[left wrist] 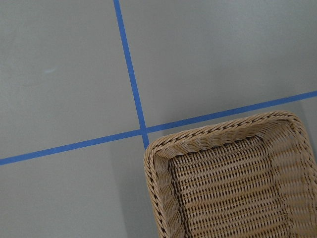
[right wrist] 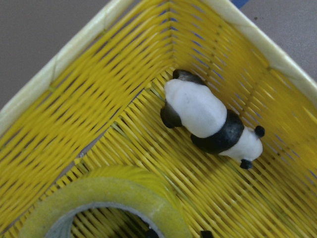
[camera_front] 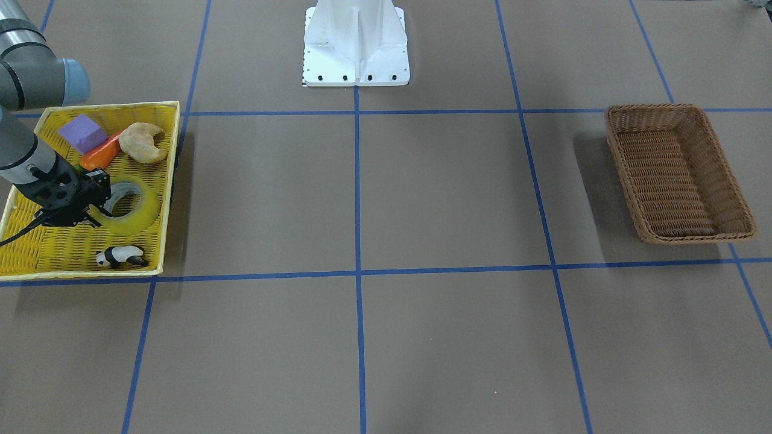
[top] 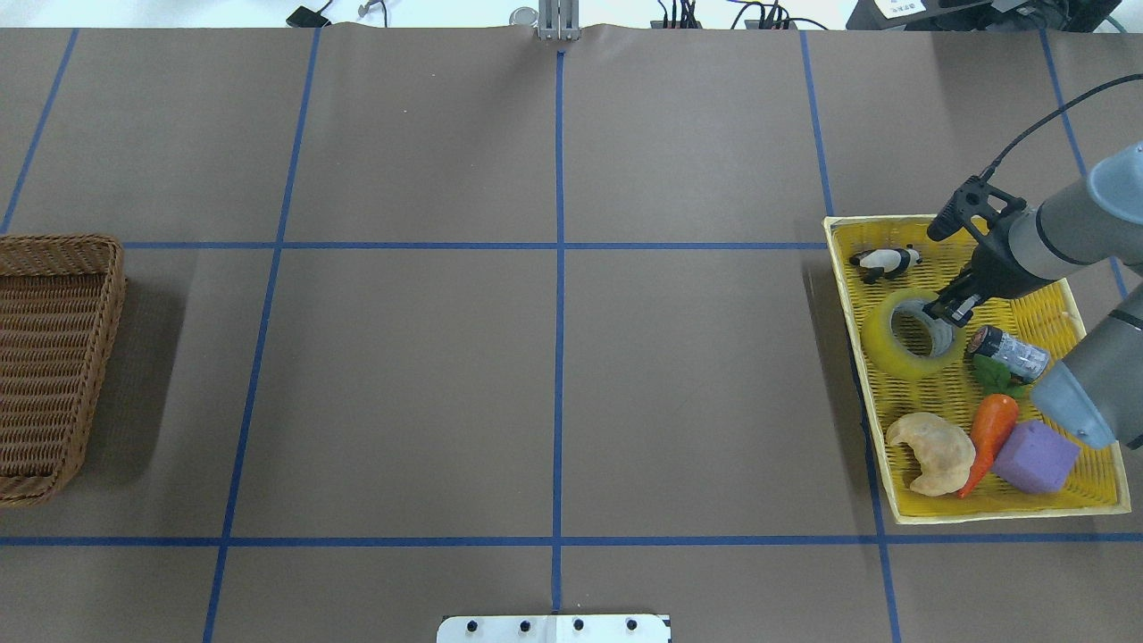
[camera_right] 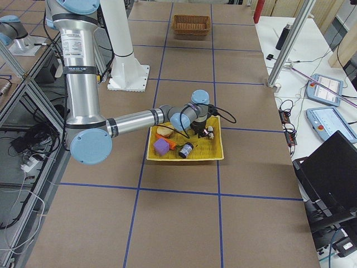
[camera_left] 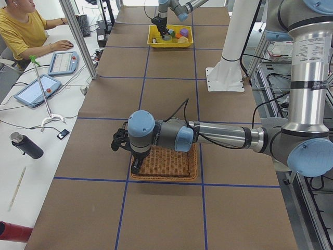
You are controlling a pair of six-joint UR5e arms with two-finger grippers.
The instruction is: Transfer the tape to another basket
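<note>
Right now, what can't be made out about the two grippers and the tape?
- right gripper: overhead, its fingers sit at the wall of the tape; contact is too small to judge, and the front view is blocked by its wrist.
- left gripper: shows only in exterior left, jaws too small.
- basket: overhead, cut by the left edge.

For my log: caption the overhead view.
Right gripper at the tape in the yellow tray; basket far left.

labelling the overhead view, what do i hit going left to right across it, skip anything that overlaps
basket → white base plate → tape → purple block. The panda, croissant, carrot and can overlap these across the width, so they are left out.
</note>
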